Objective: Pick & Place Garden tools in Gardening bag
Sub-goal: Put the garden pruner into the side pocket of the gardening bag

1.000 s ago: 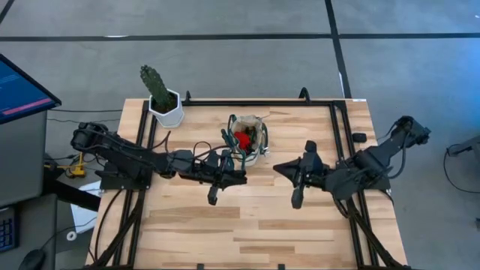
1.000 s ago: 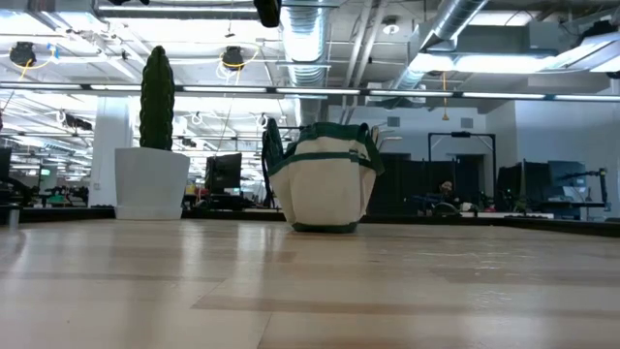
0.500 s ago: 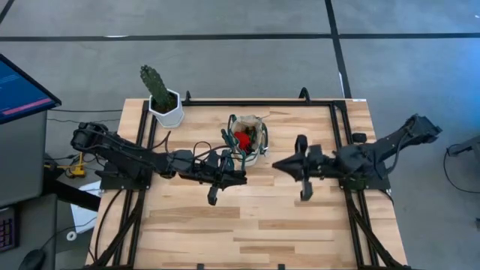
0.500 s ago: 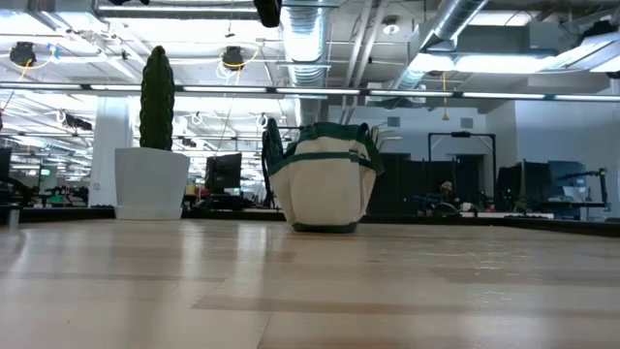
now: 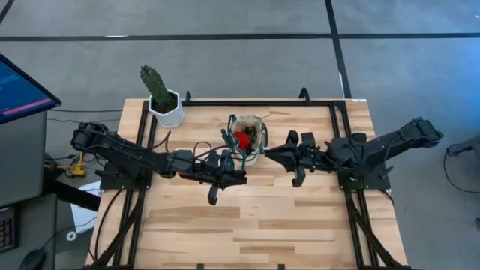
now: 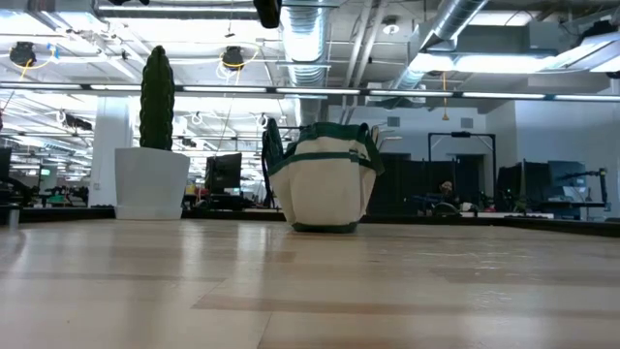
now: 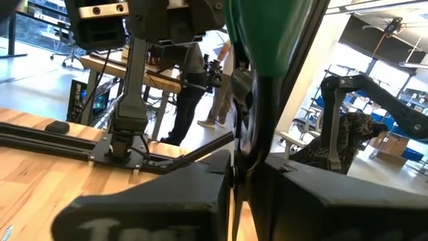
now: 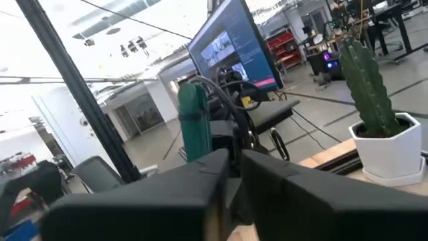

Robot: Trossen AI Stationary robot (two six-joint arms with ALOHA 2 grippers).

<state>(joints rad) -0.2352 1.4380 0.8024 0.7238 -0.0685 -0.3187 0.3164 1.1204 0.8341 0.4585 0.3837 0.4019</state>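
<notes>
The beige gardening bag (image 5: 253, 142) with dark green trim stands on its base at the table's far middle, also in the low view (image 6: 322, 184). Inside it lie garden tools: a red item (image 5: 242, 138) and green handles (image 5: 226, 138). My left gripper (image 5: 241, 160) is in the air by the bag's near side, shut on a green-handled garden tool. My right gripper (image 5: 270, 154) hovers just right of the bag, pointing at it; its fingers (image 8: 200, 175) stand a narrow gap apart with nothing between them. My left gripper pinches the tool's black part (image 7: 258, 124) between its two fingers. The fingers come level from the table's left side and lie across the tool, which stands upright through them, green handle up. The bag stays standing on the table.
A cactus in a white hexagonal pot (image 5: 166, 107) stands at the far left corner, also in the low view (image 6: 151, 179) and the right wrist view (image 8: 384, 150). The near half of the wooden table (image 5: 247, 225) is bare. Black rails (image 5: 341, 135) frame it.
My right gripper has moved toward the table's left and far edge, up to the bag's right side, rolling and turning to point at the bag. The bag and my left gripper have kept still.
</notes>
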